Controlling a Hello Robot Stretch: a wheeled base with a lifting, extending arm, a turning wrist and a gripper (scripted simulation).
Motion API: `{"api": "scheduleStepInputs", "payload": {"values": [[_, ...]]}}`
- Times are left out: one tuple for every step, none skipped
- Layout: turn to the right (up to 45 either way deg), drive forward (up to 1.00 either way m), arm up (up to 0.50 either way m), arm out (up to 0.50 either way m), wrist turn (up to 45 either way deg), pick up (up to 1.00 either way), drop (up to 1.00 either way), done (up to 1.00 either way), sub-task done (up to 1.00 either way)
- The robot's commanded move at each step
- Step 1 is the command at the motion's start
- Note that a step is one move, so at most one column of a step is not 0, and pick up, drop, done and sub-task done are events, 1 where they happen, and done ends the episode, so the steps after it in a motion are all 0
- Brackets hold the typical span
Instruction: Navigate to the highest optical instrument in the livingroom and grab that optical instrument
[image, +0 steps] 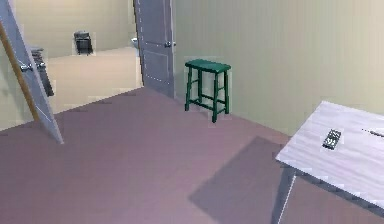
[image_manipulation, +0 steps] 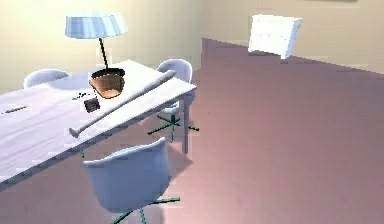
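Mauve floor (image: 140, 150) runs ahead of me to a beige wall, where a green wooden stool (image: 207, 88) stands just beside an open grey door (image: 155, 45). At the forward view's right edge is the corner of a white worktop (image: 345, 165), and a small flat dark object with pale marks (image: 331, 138) lies on it.

In the arm side view the long white worktop (image_manipulation: 40, 135) carries a table lamp with a pale blue shade (image_manipulation: 95, 25), a brown round bowl (image_manipulation: 108, 80) at its foot, a small dark blob (image_manipulation: 92, 103) just beside the bowl, and a pale baseball bat (image_manipulation: 130, 105) lying slantwise. White shell chairs stand around it, one near (image_manipulation: 125, 175) and two beyond (image_manipulation: 175, 70).

I cannot tell which of these small things, if any, is the optical instrument. Nor can I tell the state of my jaws.
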Motion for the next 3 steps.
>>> {"api": "scheduleStepInputs", "payload": {"values": [[0.0,0.05,0.0,0.0,0.0,0.0,0.0,0.0,0.0],[-21.0,0.0,0.0,0.0,0.0,0.0,0.0,0.0,0.0],[0.0,1.0,0.0,0.0,0.0,0.0,0.0,0.0,0.0]]}}
